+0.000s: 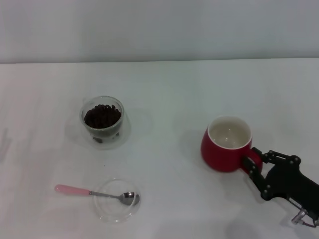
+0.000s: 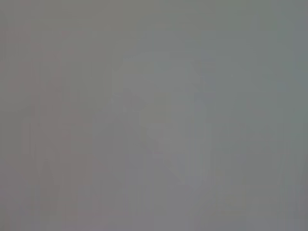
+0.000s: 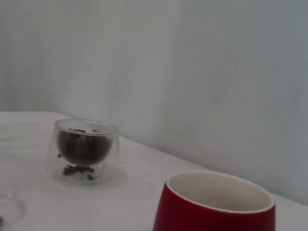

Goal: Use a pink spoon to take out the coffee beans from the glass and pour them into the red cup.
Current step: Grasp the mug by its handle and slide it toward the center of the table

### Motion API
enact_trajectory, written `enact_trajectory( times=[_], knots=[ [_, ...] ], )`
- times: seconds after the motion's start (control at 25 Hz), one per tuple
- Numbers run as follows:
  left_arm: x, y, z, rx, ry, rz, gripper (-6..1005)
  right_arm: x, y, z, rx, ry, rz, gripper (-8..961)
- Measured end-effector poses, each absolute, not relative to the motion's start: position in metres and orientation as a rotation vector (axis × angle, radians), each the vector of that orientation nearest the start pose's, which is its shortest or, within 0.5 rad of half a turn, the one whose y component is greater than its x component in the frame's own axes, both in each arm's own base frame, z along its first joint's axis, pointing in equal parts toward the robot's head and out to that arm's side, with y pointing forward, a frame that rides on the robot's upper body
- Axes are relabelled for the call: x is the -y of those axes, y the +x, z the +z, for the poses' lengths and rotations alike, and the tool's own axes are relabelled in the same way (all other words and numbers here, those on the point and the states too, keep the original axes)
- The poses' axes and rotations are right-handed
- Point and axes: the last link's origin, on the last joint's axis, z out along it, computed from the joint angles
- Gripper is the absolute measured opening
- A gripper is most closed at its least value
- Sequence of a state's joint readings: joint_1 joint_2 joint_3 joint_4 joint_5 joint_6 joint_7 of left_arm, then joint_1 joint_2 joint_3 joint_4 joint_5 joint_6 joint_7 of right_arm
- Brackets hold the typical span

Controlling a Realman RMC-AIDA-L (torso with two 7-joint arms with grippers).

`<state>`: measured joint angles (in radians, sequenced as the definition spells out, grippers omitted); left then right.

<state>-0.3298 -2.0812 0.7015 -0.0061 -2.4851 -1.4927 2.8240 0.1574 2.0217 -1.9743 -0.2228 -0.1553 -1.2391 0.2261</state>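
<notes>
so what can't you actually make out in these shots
- Left gripper: absent from the head view; the left wrist view is a featureless grey blur.
- Right gripper: at the red cup handle; whether it grips cannot be told; its own wrist view shows no fingers.
- Red cup's lower half: cut off by the right wrist view's edge.
- Pink spoon: outside the right wrist view; only a sliver of the clear dish shows.

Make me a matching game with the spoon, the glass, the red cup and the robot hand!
Things:
1. pink spoon
2. glass
3. red cup
4. right gripper

States:
A. holds coffee beans
B. at the cup's handle
C. empty, white inside
D. bowl lying in the clear dish

Pairs: 1-D, 2-A, 3-C, 4-B
</notes>
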Motion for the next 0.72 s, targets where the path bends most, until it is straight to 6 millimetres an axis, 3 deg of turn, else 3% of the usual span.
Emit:
enact_trajectory(
  times=[0.72],
  knots=[
    [-0.274, -0.362, 0.033, 0.506, -1.39, -0.828, 878, -0.221, 0.338, -0.069, -0.315, -2.268, 0.633, 247]
  ],
)
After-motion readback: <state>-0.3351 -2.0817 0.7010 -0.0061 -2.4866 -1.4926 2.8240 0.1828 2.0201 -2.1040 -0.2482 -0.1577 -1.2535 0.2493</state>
